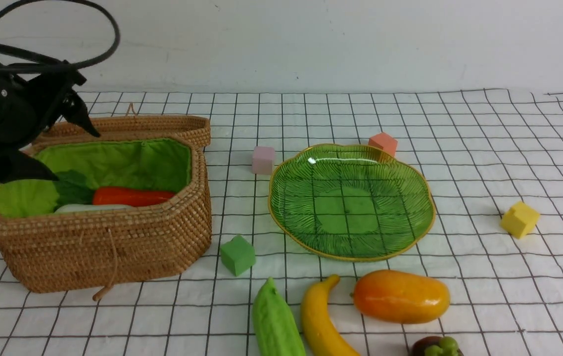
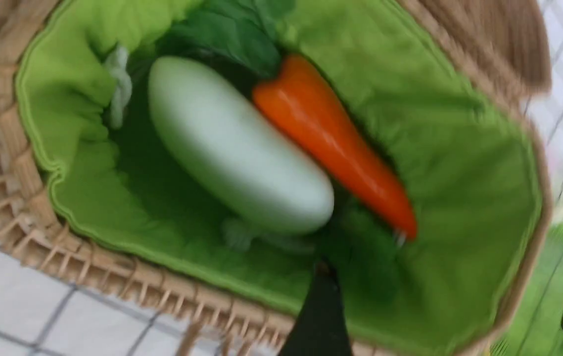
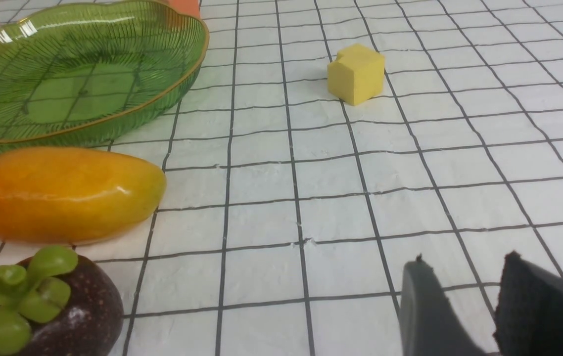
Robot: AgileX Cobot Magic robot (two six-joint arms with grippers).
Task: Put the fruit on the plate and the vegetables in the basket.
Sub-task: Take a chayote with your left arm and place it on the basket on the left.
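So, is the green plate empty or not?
Empty. The plate shows bare glass; the banana, mango and mangosteen lie on the cloth outside it.

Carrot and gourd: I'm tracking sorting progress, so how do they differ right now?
The carrot is orange with dark green leaves; the gourd is light green, leafless. The carrot lies inside the basket; the gourd lies on the tablecloth beside the banana. Both are elongated and lying flat.

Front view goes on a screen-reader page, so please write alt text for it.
A wicker basket on the left holds a carrot and white radish, with the open left gripper above it. An empty green glass plate sits at centre; a gourd, banana, mango and mangosteen lie on the checked cloth in front.
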